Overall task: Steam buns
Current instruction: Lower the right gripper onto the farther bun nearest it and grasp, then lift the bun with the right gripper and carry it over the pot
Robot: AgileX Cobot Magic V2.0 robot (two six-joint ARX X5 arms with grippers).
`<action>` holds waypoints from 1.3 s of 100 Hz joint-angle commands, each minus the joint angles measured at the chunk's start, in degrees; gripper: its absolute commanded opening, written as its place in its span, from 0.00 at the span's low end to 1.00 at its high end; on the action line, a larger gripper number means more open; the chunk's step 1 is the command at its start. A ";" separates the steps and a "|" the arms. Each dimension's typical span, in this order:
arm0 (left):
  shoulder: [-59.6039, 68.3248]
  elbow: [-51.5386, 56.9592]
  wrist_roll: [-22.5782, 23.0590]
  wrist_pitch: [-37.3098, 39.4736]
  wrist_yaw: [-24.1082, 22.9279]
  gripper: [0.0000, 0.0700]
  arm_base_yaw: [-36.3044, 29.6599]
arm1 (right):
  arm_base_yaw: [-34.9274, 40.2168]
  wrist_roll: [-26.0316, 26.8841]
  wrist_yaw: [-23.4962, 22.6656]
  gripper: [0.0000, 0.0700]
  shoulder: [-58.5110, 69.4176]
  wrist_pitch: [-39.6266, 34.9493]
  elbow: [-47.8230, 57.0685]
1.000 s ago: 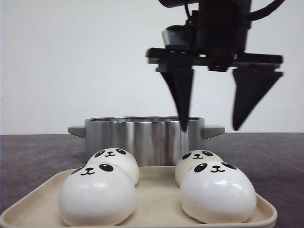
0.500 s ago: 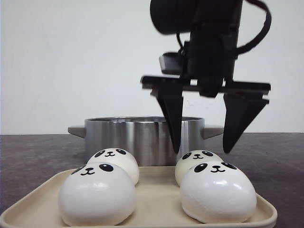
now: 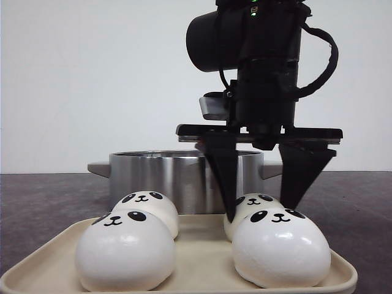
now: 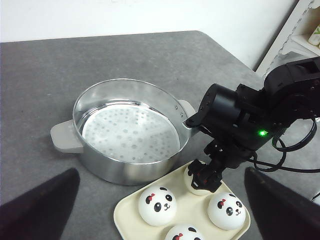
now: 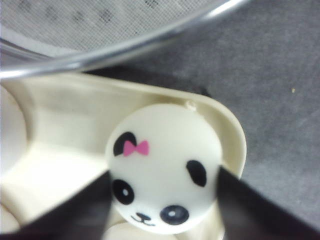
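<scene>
No bun steamed yet: right gripper straddling the first one

All four panda buns are sitting on the cream tray, and the steel steamer pot behind it is showing only its bare perforated insert, so every transfer is left to do. The right gripper is standing spread wide, its jaws flanking the far right bun, one finger on each side and seemingly not yet pinching; contact is hard to tell. The left gripper is hanging open, holding nothing, well apart from the tray.
</scene>
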 commanded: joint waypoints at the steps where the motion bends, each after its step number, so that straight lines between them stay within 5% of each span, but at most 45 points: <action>1: 0.26 1.16 0.50 0.31 -0.13 0.89 -0.24 | 0.50 -0.48 -0.07 0.19 1.49 0.52 0.90; 8: 0.26 1.16 0.50 0.31 -0.31 0.89 -0.24 | 0.52 -0.98 -0.07 0.00 1.49 0.42 0.90; 33: 0.26 1.16 0.52 0.33 -0.57 0.89 -0.24 | 2.56 -3.17 -1.60 0.00 -2.38 1.36 1.07; 61: 0.28 1.16 0.50 0.35 -0.72 0.89 -0.24 | 6.23 -6.27 -9.86 0.00 -13.94 2.56 6.73; 78: 0.31 1.16 0.50 0.55 -0.72 0.89 -0.24 | 6.23 -10.58 -5.29 0.00 -16.63 2.43 16.98; 93: 0.33 1.16 0.50 1.11 -0.72 0.89 -0.24 | 3.21 -20.02 -0.70 0.00 -15.19 3.06 25.86; 130: 0.37 1.16 0.48 1.79 -0.72 0.89 -0.24 | -8.57 -20.22 -1.27 0.00 1.86 -0.85 39.06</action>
